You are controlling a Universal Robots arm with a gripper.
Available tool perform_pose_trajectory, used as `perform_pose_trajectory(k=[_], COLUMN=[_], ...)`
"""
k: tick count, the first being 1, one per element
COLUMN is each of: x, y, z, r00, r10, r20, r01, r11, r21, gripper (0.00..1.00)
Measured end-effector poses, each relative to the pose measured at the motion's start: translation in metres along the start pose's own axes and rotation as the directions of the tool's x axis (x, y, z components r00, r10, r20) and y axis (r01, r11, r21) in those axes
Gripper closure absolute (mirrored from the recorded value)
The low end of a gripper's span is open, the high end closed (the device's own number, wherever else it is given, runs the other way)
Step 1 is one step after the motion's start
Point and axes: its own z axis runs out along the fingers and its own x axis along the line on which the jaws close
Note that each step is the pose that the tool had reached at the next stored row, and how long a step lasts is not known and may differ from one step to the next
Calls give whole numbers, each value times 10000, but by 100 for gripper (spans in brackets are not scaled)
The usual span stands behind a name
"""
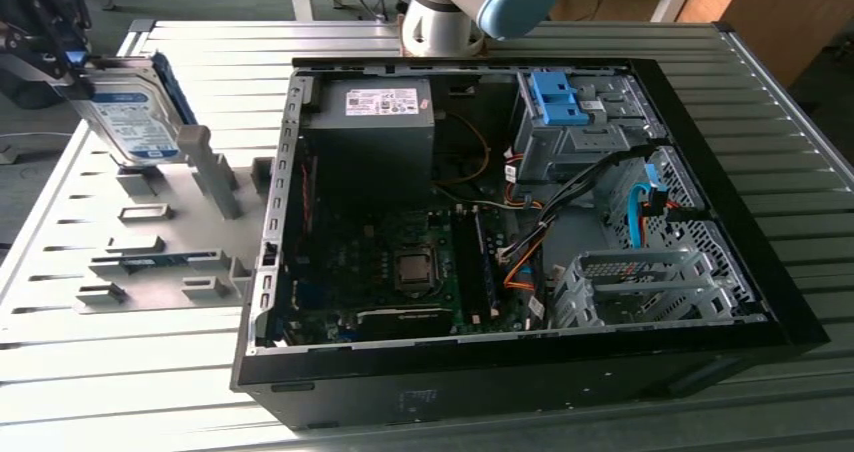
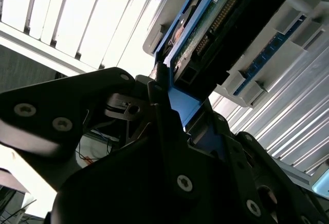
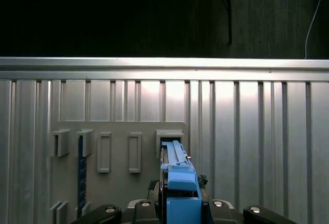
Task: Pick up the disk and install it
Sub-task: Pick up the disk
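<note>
In the exterior view the disk (image 1: 134, 117), silver-grey with a white-and-blue label and a blue bracket, hangs tilted at the far left. Its lower end is just over an upright grey holder (image 1: 138, 180) on the fixture plate. My gripper (image 1: 70, 64) is shut on its upper end. The first wrist view looks along the disk's blue bracket edge (image 3: 177, 175) toward the holder slot (image 3: 168, 137), with my gripper (image 3: 177, 206) clamped on either side. The second wrist view shows the disk's underside circuit board and connector (image 2: 216, 23) between my black fingers (image 2: 164, 116).
The grey fixture plate (image 1: 160, 262) carries several small holders and a blue memory stick (image 1: 150, 260). To its right lies the open computer case (image 1: 280, 272) with a power supply (image 1: 380, 102), a blue drive-bay latch (image 1: 558, 97) and a metal drive cage (image 1: 627, 282). The arm's base (image 1: 447, 17) stands behind the case.
</note>
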Motion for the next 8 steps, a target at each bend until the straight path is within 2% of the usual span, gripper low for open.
perform_pose_trajectory(k=[8], x=[-2], y=[2], z=[-89], r00=[10000], r10=[0], r20=[0], r01=[0], r11=[10000], r21=[1], gripper=[64])
